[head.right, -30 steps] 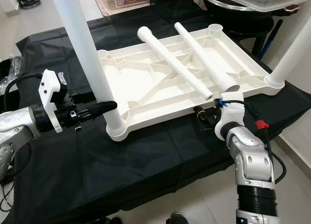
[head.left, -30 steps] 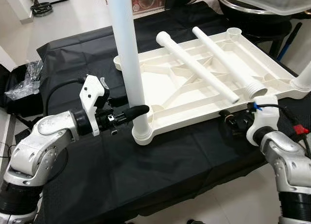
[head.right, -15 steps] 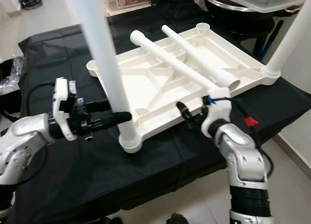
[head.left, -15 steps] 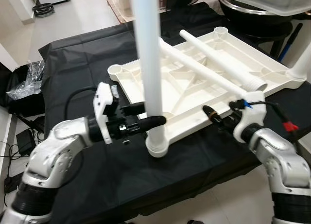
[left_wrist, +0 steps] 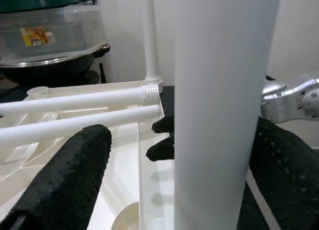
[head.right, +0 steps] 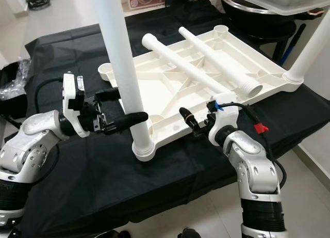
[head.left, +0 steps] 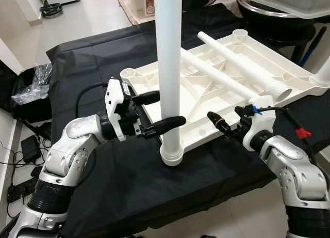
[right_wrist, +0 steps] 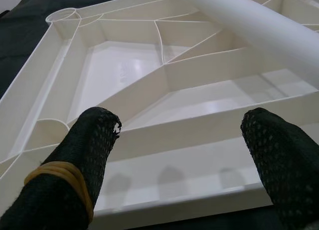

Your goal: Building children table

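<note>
On the black-cloth surface (head.left: pixel 129 191) lies the upturned white plastic tabletop (head.left: pixel 216 88), ribbed underside up, smooth and glossy. Two loose round leg tubes (head.left: pixel 221 83) rest across it. Upright leg (head.left: pixel 170 67) stands in the near corner socket; left gripper (head.left: pixel 164 110) has its knobbly black fingers spread wide either side of it, closer in than a second ago. Right gripper (head.left: pixel 221 125), fingers wide apart, now sits at the tabletop's near edge, having moved leftwards.

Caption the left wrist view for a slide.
Left pincer straddling an upright white table leg above the upturned tabletop.
</note>
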Robot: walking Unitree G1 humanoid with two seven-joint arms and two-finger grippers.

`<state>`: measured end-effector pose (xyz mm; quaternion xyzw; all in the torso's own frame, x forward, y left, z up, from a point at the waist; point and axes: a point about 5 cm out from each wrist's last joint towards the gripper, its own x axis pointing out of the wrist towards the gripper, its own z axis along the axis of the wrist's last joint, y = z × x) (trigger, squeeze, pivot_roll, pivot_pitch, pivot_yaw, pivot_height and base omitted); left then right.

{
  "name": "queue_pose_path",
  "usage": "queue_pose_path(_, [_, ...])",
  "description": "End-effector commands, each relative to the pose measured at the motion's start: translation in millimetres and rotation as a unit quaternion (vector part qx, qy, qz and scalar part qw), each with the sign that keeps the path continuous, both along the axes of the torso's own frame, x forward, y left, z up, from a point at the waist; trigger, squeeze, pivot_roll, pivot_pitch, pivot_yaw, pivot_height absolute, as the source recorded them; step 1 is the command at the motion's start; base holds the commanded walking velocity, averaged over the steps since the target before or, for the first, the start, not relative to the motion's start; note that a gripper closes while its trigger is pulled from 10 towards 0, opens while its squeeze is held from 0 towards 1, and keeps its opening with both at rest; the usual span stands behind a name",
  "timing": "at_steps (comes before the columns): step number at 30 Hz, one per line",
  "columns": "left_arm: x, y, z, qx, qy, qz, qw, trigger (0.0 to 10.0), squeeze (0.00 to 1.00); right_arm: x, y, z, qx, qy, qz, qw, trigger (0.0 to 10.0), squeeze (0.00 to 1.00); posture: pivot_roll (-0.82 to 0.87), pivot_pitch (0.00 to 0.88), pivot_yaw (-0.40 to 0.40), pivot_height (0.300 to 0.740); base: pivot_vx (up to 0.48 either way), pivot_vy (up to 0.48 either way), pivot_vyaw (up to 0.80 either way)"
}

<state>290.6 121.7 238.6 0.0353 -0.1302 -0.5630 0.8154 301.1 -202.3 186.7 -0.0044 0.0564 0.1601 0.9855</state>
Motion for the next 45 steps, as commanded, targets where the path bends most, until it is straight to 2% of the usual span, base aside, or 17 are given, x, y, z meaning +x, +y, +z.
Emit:
queue_pose_path(1, [-0.2,8.8,-6.2,0.018,0.000,0.018,1.000,10.0,1.00,-2.6,3.0,-1.4,0.004,0.005,0.009,1.000,10.0,0.00,-0.05,0.188,0.057,0.740,0.000,0.000,0.00])
queue_pose_path(5, [-2.0,12.9,-8.6,0.026,0.002,0.020,0.999,10.0,1.00,-2.2,3.2,0.1,0.003,0.002,0.015,1.000,10.0,0.00,-0.04,0.184,0.053,0.740,0.000,0.000,0.00])
queue_pose_path(10, [-12.4,31.7,-10.3,0.037,0.016,0.017,0.999,10.0,1.00,-5.2,10.3,18.9,0.029,-0.027,0.113,0.993,10.0,0.00,-0.04,0.184,0.052,0.740,0.000,0.000,0.00])
queue_pose_path(12, [-31.4,59.8,-8.7,0.049,0.037,0.015,0.998,10.0,1.00,-13.1,19.8,42.7,0.009,-0.044,0.277,0.960,10.0,0.00,-0.02,0.183,0.040,0.740,0.000,0.000,0.00])
queue_pose_path(13, [-31.4,59.8,-8.7,0.049,0.037,0.015,0.998,10.0,1.00,-13.1,19.8,42.7,0.009,-0.044,0.277,0.960,10.0,0.00,-0.02,0.183,0.040,0.740,0.000,0.000,0.00])
queue_pose_path(15, [-40.7,76.4,-7.0,0.059,0.041,0.036,0.997,10.0,1.00,-13.9,20.5,53.4,-0.020,-0.043,0.347,0.937,10.0,0.00,-0.01,0.186,0.032,0.740,0.000,0.000,0.00])
queue_pose_path(20, [-47.4,95.0,-11.5,0.074,0.043,0.102,0.991,10.0,1.00,-8.6,17.9,59.7,-0.080,-0.033,0.402,0.912,10.0,0.00,0.02,0.193,0.015,0.740,0.000,0.000,0.00])
queue_pose_path(21, [-50.7,100.5,-13.8,0.081,0.035,0.148,0.985,10.0,1.00,-7.8,19.5,62.1,-0.107,-0.024,0.441,0.891,10.0,0.00,0.02,0.193,0.007,0.740,0.000,0.000,0.00])
queue_pose_path(22, [-50.9,101.0,-13.9,0.082,0.029,0.163,0.983,10.0,1.00,-7.8,20.5,63.1,-0.108,-0.022,0.451,0.886,10.0,0.00,0.02,0.193,0.005,0.740,0.000,0.000,0.00])
queue_pose_path(26, [-50.8,101.3,-13.9,0.083,0.025,0.173,0.981,10.0,1.00,-7.8,21.2,63.8,-0.108,-0.021,0.457,0.883,10.0,0.00,0.02,0.193,0.005,0.740,0.000,0.000,0.00])
queue_pose_path(27, [-56.8,95.7,-13.2,0.077,0.033,0.161,0.983,10.0,0.00,-5.1,30.6,63.2,-0.108,-0.024,0.468,0.877,10.0,0.00,0.03,0.194,-0.010,0.740,0.000,0.000,0.00])
queue_pose_path(31, [-77.6,81.1,-11.5,0.074,0.054,0.109,0.990,10.0,0.00,2.9,57.0,59.0,-0.102,-0.034,0.495,0.862,10.0,0.00,0.03,0.195,-0.020,0.740,0.000,0.000,0.00])
queue_pose_path(38, [-89.5,78.4,-4.7,0.060,0.055,0.087,0.993,10.0,0.00,8.4,71.8,52.6,-0.109,-0.041,0.510,0.852,10.0,0.00,0.03,0.196,-0.024,0.740,0.000,0.000,0.00])
queue_pose_path(39, [-90.6,78.4,-2.2,0.058,0.051,0.085,0.993,10.0,0.00,11.8,73.9,52.3,-0.111,-0.048,0.498,0.859,2.8,0.00,0.03,0.197,-0.025,0.740,0.000,0.000,0.00])
queue_pose_path(41, [-91.3,78.4,-0.5,0.056,0.048,0.084,0.994,10.0,0.00,14.0,75.3,52.0,-0.113,-0.054,0.489,0.863,2.8,0.00,0.03,0.197,-0.025,0.740,0.000,0.000,0.00])
queue_pose_path(42, [-91.4,79.1,0.5,0.057,0.046,0.085,0.994,10.0,0.00,15.8,76.2,51.7,-0.116,-0.058,0.477,0.869,0.0,0.00,0.03,0.197,-0.026,0.740,0.000,0.000,0.00])
queue_pose_path(45, [-92.1,79.6,1.5,0.058,0.045,0.088,0.993,10.0,0.00,17.9,77.4,51.7,-0.120,-0.064,0.463,0.876,0.0,0.00,0.03,0.197,-0.026,0.740,0.000,0.000,0.00])
